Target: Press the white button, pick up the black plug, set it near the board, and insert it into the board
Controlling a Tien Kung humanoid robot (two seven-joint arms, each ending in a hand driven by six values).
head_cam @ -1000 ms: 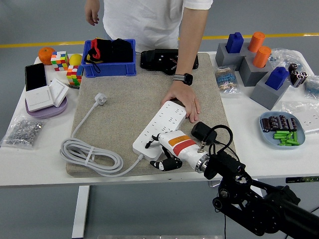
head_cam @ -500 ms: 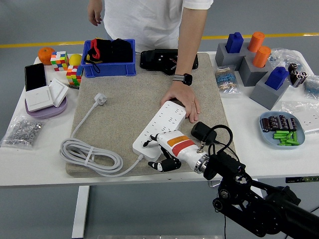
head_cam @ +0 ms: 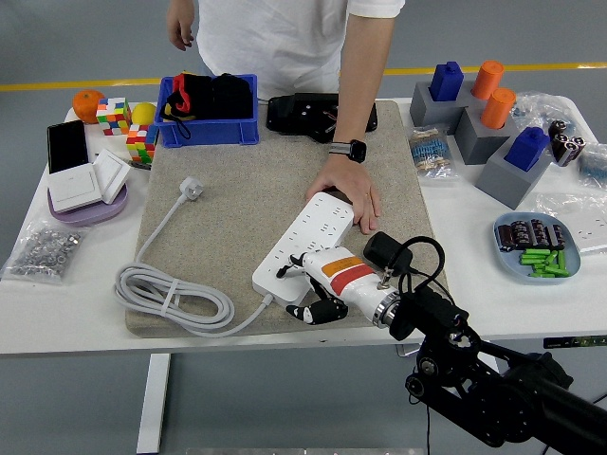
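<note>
A white power strip [head_cam: 308,232] lies slantwise on the beige mat [head_cam: 237,180]. Its white cable [head_cam: 175,294] coils at the mat's near left and ends in a white plug [head_cam: 193,187]. My right hand [head_cam: 302,289], white with an orange stripe, sits at the strip's near end. One finger points onto that end and the others are curled under, holding nothing. The button itself is not visible. A black fitting [head_cam: 383,250] with a looped black cable is mounted at my wrist. A person's hand [head_cam: 349,194] rests on the strip's far end.
At the back stand a blue bin [head_cam: 209,142] and a black case [head_cam: 318,114]. Puzzle cubes [head_cam: 114,114], wall switches [head_cam: 85,182] and a bag of screws [head_cam: 43,251] are at the left. Grey blocks [head_cam: 474,128] and a blue plate [head_cam: 503,254] are at the right.
My right hand has barely shifted at the strip's near end, its pointing finger moving a little left and then back. The person's hand stays on the strip.
</note>
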